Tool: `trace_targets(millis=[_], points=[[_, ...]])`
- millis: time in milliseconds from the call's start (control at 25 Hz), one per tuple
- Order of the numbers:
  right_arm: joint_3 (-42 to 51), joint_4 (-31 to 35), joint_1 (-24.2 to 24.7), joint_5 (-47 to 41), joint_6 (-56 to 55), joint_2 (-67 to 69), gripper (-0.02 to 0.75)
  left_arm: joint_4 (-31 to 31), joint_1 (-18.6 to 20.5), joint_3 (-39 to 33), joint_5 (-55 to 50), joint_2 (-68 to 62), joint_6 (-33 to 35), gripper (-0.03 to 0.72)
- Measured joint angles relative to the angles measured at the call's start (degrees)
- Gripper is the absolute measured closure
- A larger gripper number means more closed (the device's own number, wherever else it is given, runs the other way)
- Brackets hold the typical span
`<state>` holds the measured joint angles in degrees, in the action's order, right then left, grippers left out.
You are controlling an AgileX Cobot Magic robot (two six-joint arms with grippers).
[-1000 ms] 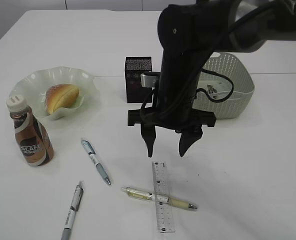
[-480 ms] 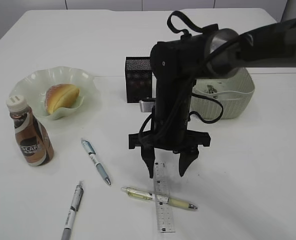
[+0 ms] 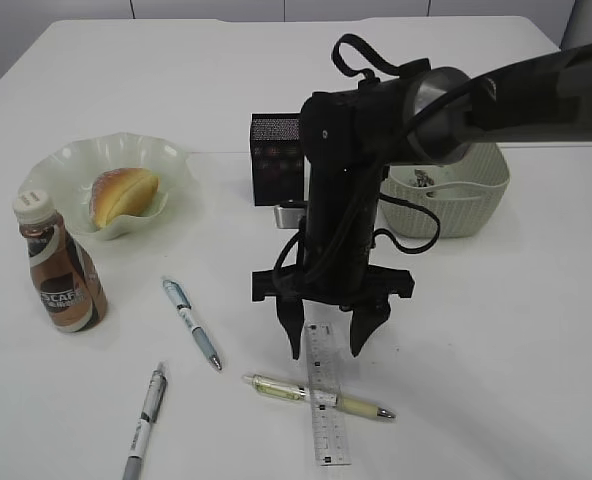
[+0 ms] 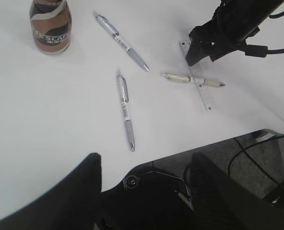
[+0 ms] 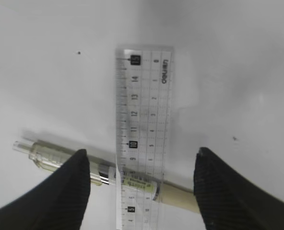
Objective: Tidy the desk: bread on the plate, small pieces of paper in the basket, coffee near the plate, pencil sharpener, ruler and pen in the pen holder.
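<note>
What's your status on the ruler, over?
Right gripper open, fingers straddling the short clear plastic ruler. Left gripper open, empty. Clear-barrelled pen lies across the ruler, in the way.

Room around my right gripper (image 3: pixel 323 343)

Bare desk (image 3: pixel 496 330) is lying open at right; a pen (image 3: pixel 316 396) is crossing over the ruler (image 3: pixel 324 395) below.

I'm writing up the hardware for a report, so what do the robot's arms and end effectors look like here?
The right arm is matte black with a shiny silver cylindrical joint, looping black cables and a small grey plate on its side. Its right end effector has two tapered black fingers with ribbed pads on a wide crossbar. The left end effector shows only as two dark, blurred fingers. No markings are readable.
</note>
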<state>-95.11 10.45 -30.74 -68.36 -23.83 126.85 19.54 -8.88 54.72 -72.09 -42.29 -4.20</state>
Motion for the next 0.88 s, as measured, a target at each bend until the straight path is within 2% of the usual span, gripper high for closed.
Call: trace_targets(millis=[880], points=[[0.00, 0.99, 0.00, 0.23, 0.85, 3.03, 0.242, 0.12, 0.00, 0.00, 0.00, 0.00, 0.00, 0.255]])
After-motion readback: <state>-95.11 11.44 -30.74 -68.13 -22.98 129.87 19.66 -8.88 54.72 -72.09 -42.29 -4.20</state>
